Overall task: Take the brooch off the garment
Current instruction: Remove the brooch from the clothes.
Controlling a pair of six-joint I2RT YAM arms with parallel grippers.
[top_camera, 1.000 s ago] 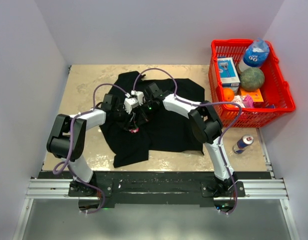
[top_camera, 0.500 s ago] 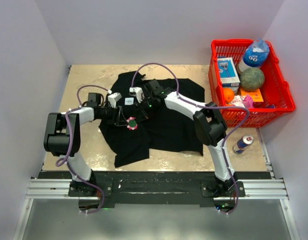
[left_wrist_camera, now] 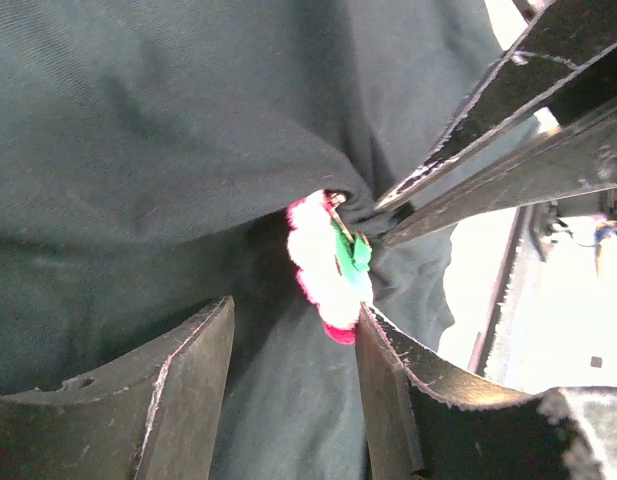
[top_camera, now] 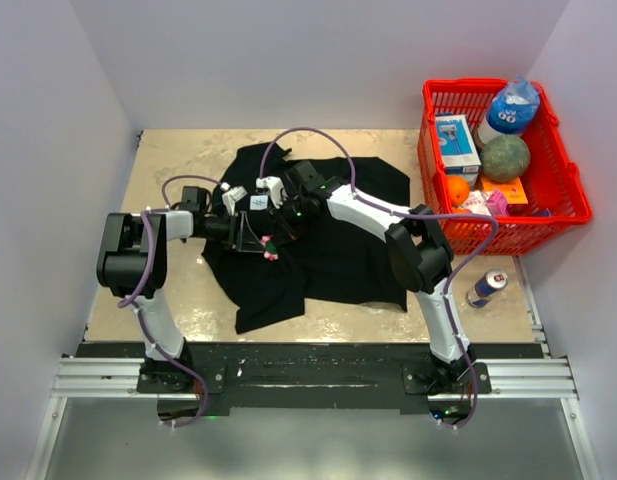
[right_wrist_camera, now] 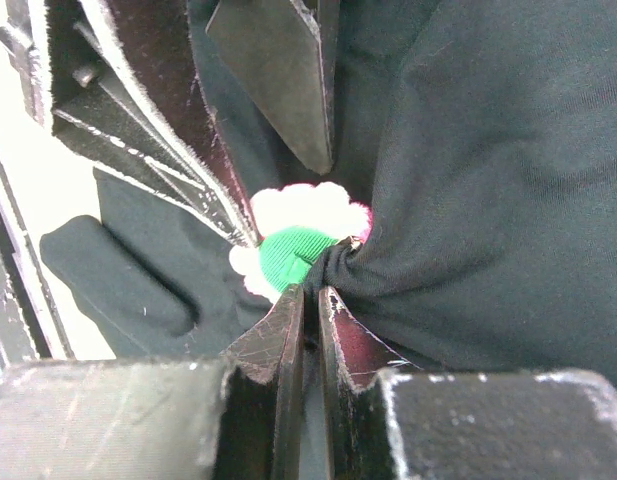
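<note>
Brooch [top_camera: 271,249] is located on the garment [top_camera: 338,255], roughly 9 o'clock from shirt centre, seated in a fabric pucker. Left gripper [left_wrist_camera: 293,312] is held with jaws wide and straddles the brooch. The pink-white cluster with green backing is touched only by the finger at 5 o'clock in the left wrist view. Right gripper [right_wrist_camera: 311,292] is clamped nearly flat on a garment fold just beside the brooch, its fingers seen at 2 o'clock from the left wrist. Red basket [top_camera: 518,232] is placed at 2 o'clock on the table [top_camera: 168,160], well apart.
</note>
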